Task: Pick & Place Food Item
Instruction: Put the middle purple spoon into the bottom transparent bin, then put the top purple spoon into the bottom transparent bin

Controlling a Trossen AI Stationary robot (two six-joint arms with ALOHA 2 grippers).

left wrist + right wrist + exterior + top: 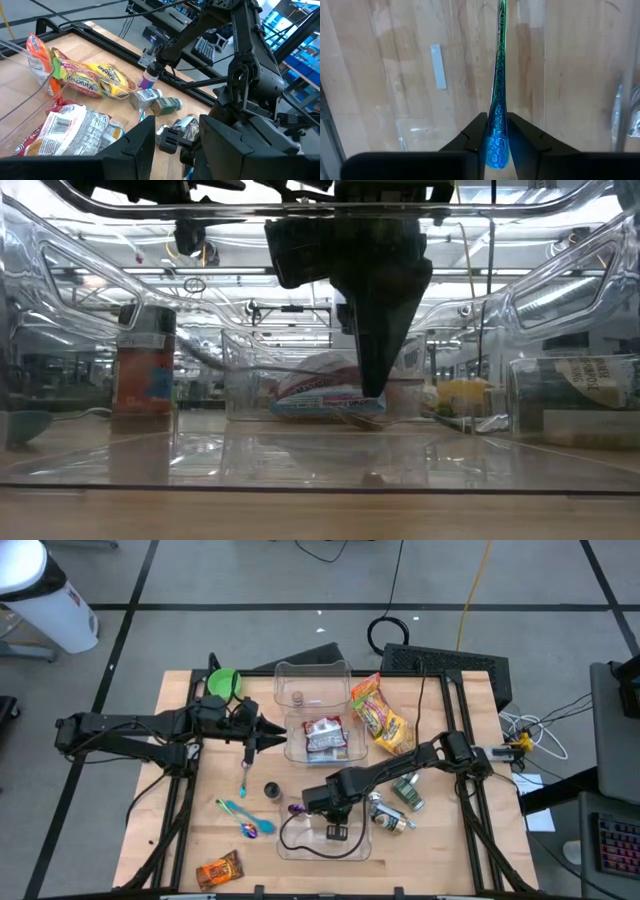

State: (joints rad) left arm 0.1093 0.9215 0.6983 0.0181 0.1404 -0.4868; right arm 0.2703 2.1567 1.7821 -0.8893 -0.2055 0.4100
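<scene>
A red-and-white ramen packet [325, 738] [75, 130] lies flat in the middle clear container [300, 670]. Beside that container, a yellow snack bag [380, 718] [90, 80] lies on the table. My right gripper [336, 828] [372, 385] [497, 122] points steeply down over the near clear container [325, 855], shut on an iridescent blue-green utensil [499, 75]. My left gripper [270, 736] [177, 135] hovers level beside the middle container, its fingers apart. A blue utensil [243, 775] shows just near-side of it; I cannot tell whether they touch. My right gripper pinches the utensil's broad blue handle end [497, 142] between its two fingers. The fingers come from above and point down across the utensil. Its thin green shaft runs off sideways from the fingertips. The other end is out of the frame.
A wrapped candy bar [218, 870] lies at the front left and another iridescent spoon [245, 817] left of the near container. Cans [392, 815] sit right of it. A small jar [297, 697] stands in the far container. A green bowl [224, 682] is at the far left.
</scene>
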